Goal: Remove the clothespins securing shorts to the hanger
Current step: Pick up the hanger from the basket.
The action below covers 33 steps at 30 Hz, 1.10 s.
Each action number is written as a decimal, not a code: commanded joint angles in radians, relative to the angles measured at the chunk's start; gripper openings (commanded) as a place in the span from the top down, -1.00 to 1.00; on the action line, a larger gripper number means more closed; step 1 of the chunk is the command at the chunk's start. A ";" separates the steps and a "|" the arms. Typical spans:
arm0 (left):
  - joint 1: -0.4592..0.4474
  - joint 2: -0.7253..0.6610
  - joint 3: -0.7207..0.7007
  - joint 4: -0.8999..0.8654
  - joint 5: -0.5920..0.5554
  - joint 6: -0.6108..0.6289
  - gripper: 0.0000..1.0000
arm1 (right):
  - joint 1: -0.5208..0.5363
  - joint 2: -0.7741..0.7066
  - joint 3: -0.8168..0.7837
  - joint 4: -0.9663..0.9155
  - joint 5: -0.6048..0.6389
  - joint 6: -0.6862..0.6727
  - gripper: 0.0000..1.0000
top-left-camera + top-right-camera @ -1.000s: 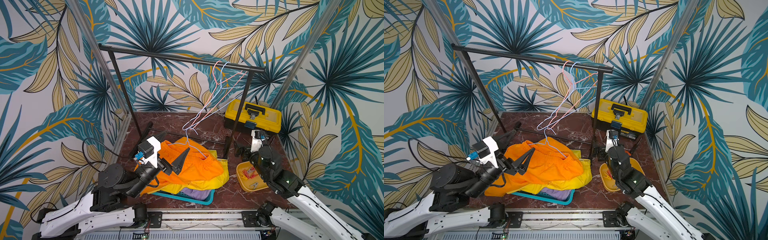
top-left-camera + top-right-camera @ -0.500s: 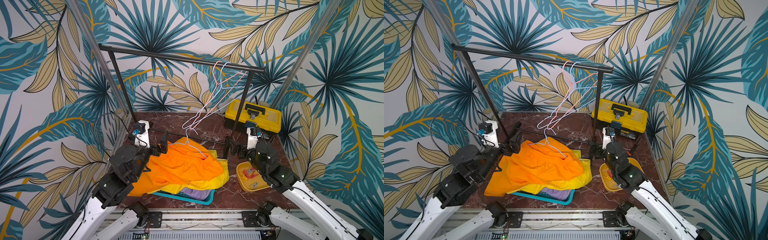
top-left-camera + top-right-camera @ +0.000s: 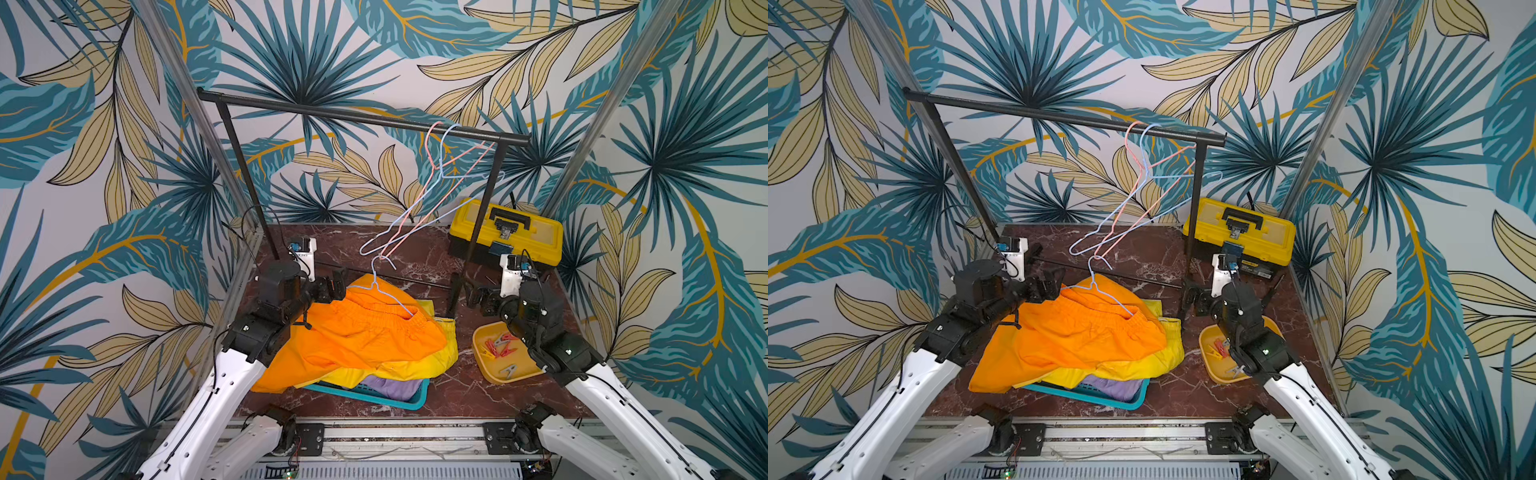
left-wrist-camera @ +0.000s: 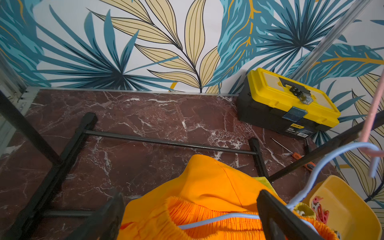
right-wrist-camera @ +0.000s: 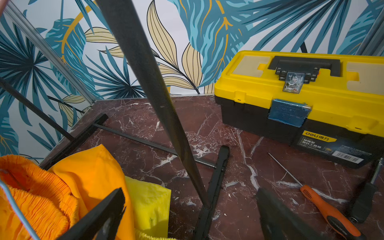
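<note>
Orange shorts (image 3: pixel 357 332) top a pile over yellow shorts (image 3: pixel 419 365) and lilac shorts (image 3: pixel 390 386). A blue hanger (image 3: pixel 390 297) lies threaded through the orange waistband (image 4: pixel 207 207). The only clothespins (image 3: pixel 498 347) I see, red and pale, lie in the yellow tray (image 3: pixel 523 376). My left gripper (image 3: pixel 336 286) hovers at the pile's far left edge, open and empty, with the waistband and hanger wire (image 4: pixel 218 217) below its jaws. My right gripper (image 3: pixel 478 297) is open and empty beside the rack's right post (image 5: pixel 155 93), above its foot.
A teal basket (image 3: pixel 374 399) holds the pile. The black rack rail (image 3: pixel 332 114) carries a pink and a blue hanger (image 3: pixel 440 166). A yellow toolbox (image 3: pixel 507 230) stands at the back right. An orange-handled screwdriver (image 5: pixel 324 205) lies on the marble floor.
My left arm has lowered and moved from over the orange shorts to their far left edge. The right arm has shifted slightly toward the back. Both grippers stay open.
</note>
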 commanded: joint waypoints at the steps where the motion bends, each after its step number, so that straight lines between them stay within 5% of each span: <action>1: 0.005 0.002 0.024 -0.017 0.051 0.003 -0.99 | -0.015 0.003 -0.027 0.056 -0.044 0.007 -0.99; 7: -0.018 0.039 0.054 -0.043 0.150 0.029 -0.99 | -0.034 0.008 -0.042 0.069 -0.069 0.016 -0.99; 11: -0.109 0.063 0.085 -0.114 0.037 0.093 -0.99 | -0.042 0.002 -0.049 0.073 -0.079 0.020 -0.99; 16: -0.119 0.010 0.091 -0.162 -0.033 0.122 -0.99 | -0.049 -0.003 -0.051 0.067 -0.082 0.015 -0.99; 23: -0.127 0.061 0.114 -0.210 0.075 0.192 -0.99 | -0.053 0.014 -0.055 0.079 -0.104 0.024 -0.99; 33: -0.184 0.133 0.097 -0.209 0.056 0.245 -0.99 | -0.054 0.002 -0.063 0.077 -0.110 0.021 -0.99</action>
